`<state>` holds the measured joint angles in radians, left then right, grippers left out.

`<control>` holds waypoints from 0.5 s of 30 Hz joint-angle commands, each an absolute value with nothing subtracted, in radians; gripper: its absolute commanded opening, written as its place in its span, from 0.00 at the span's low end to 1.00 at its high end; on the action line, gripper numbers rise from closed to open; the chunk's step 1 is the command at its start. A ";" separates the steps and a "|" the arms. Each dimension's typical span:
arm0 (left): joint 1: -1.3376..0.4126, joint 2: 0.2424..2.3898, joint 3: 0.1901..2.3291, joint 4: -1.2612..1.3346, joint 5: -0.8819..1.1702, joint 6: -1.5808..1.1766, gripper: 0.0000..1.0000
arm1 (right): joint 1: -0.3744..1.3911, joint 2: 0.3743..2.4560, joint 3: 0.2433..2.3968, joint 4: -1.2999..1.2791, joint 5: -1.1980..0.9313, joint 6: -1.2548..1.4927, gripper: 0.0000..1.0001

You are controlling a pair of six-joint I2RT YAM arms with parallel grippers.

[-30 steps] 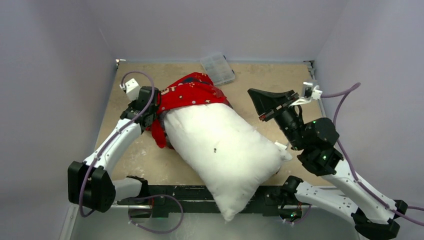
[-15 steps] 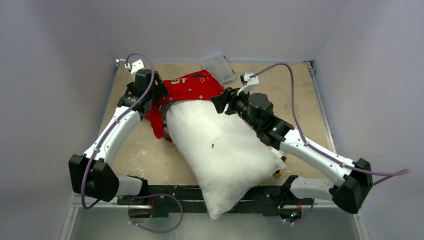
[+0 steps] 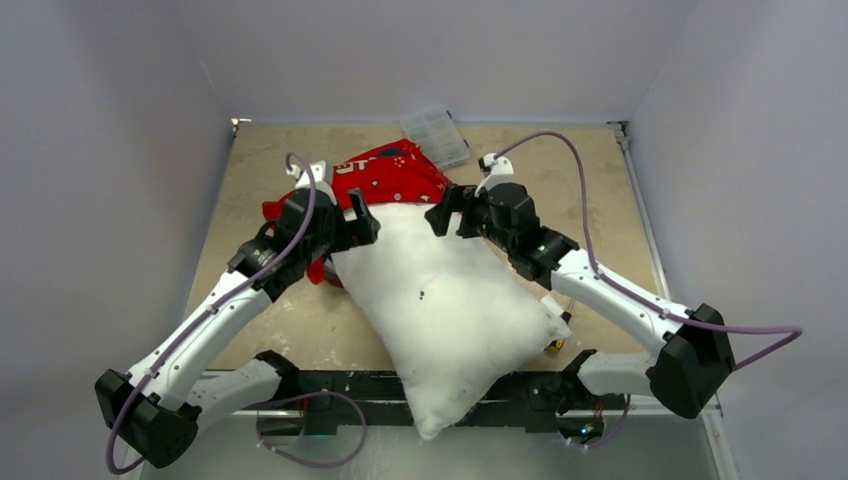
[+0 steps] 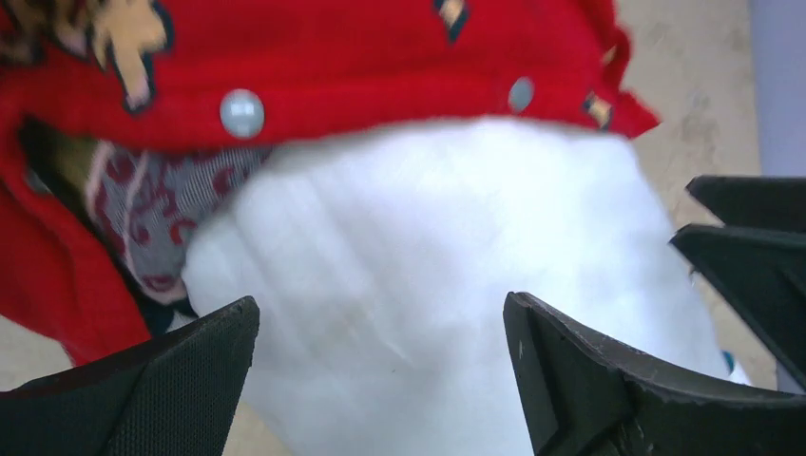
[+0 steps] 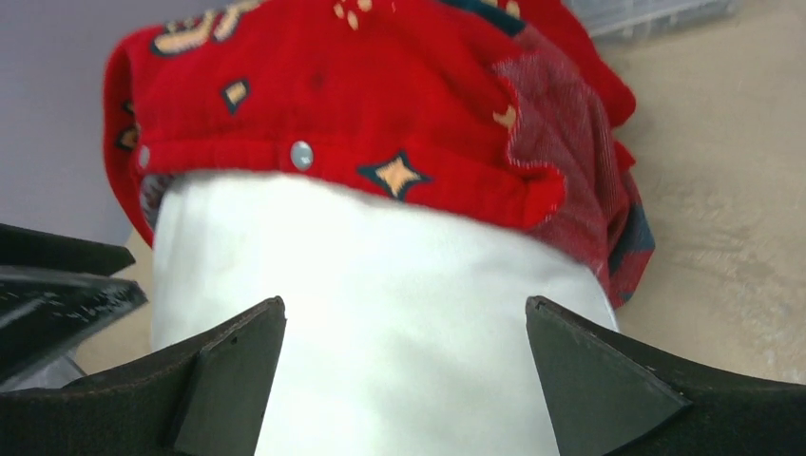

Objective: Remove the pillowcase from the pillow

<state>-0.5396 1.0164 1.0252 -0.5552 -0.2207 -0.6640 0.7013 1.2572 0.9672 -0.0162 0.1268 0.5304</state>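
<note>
Pillowcase of bright red printed fabric (image 3: 388,172) covers only the far end of the plump white rectangular pillow (image 3: 450,310). The pillow lies diagonally on the tan table (image 3: 590,180), its near corner past the edge. Left gripper (image 4: 380,313) and right gripper (image 5: 406,309) hover just beside the cover's hem, both spread wide and holding nothing.

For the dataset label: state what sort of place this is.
Probably a robot test cell, not a home: plain grey walls box in a worn tan tabletop, with a white jointed left arm and right arm mounted at its near edge.
</note>
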 commanded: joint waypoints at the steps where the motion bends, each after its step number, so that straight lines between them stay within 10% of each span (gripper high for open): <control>1: -0.553 0.994 0.893 -0.518 -0.127 -0.749 0.99 | 0.729 1.274 0.913 -0.008 0.054 0.559 0.99; 15: -0.512 1.217 0.931 -0.347 -0.300 -0.746 0.99 | 1.015 1.370 0.919 0.318 -0.255 0.611 0.93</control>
<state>-0.5484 1.1481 0.8135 -0.4511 -0.2073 -0.7654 0.9379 1.3827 0.8860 0.1577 0.0025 0.5564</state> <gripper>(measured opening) 0.991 0.932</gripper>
